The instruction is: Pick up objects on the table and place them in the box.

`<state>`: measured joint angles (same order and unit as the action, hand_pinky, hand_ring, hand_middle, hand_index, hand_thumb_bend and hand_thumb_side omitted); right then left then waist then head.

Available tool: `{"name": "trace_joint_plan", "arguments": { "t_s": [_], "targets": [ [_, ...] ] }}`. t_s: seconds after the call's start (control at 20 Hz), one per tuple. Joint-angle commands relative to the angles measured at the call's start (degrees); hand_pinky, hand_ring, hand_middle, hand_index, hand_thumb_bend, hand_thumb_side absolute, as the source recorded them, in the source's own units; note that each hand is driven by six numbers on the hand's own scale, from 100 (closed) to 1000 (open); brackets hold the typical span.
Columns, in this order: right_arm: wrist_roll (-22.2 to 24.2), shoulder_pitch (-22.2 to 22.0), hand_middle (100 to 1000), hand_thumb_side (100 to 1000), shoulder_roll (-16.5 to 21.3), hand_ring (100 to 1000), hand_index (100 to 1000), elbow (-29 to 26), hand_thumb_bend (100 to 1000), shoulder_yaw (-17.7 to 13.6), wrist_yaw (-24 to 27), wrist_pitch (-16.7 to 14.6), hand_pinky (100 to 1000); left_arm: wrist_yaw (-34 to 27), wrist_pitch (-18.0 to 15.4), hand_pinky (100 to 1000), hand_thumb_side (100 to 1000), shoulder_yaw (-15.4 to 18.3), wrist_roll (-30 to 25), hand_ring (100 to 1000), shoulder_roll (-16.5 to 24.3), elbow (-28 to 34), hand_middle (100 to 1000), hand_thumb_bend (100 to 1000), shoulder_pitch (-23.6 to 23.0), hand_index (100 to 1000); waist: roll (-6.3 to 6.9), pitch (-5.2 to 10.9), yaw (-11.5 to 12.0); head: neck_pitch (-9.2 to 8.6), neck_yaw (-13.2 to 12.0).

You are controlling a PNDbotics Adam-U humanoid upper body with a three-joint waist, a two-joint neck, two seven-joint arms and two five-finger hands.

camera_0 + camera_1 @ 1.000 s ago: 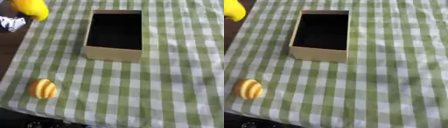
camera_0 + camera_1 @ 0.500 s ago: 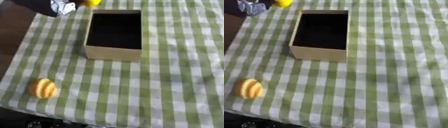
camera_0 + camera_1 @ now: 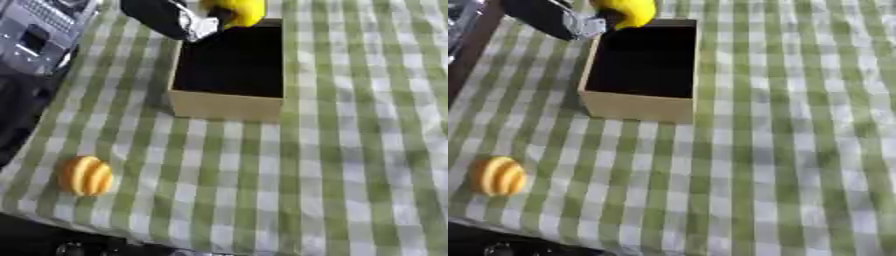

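Yellow fruit held at the box's far edge

Left eye view: the left hand enters at the upper left, fingers closed on a yellow fruit above the far rim of the open cardboard box. A ridged orange object lies lower left on the green checked tablecloth

Right eye view: the same layout, with the fruit at the top edge, over the box's far left corner

A table covered by a green-and-white checked cloth carried two items. An open cardboard box stood far-centre; a ridged orange object lay near-left.
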<state>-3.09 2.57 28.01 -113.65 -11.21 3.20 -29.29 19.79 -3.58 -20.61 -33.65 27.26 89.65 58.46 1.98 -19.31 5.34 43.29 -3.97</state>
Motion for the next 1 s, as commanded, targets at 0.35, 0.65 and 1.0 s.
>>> {"name": "trace_joint_plan", "arguments": {
  "t_s": [0.35, 0.65, 1.0],
  "targets": [
    [0.42, 0.53, 701, 523, 0.69, 829, 847, -0.95, 100, -0.27, 0.78, 0.05, 917, 8.23, -4.14, 579, 173, -0.38, 1.9, 601, -1.81, -7.89, 568, 243, 0.78, 748, -0.28, 1.05, -0.19, 0.01, -0.25],
    [0.49, 0.36, 699, 523, 0.19, 829, 847, -0.95, 100, -0.29, 0.86, 0.26, 918, 9.76, -5.32, 728, 354, -0.29, 2.01, 774, -2.33, -9.38, 743, 432, 0.3, 890, -0.44, 1.05, -0.3, -0.2, -0.27],
    [0.64, 0.1, 697, 523, -0.23, 828, 845, -0.95, 100, -0.28, 0.96, 0.47, 919, 15.21, -7.82, 801, 450, 0.37, 4.58, 854, -2.38, -10.41, 790, 583, 0.29, 913, -0.4, 1.13, -0.41, -0.16, -0.29]
  ]
}}
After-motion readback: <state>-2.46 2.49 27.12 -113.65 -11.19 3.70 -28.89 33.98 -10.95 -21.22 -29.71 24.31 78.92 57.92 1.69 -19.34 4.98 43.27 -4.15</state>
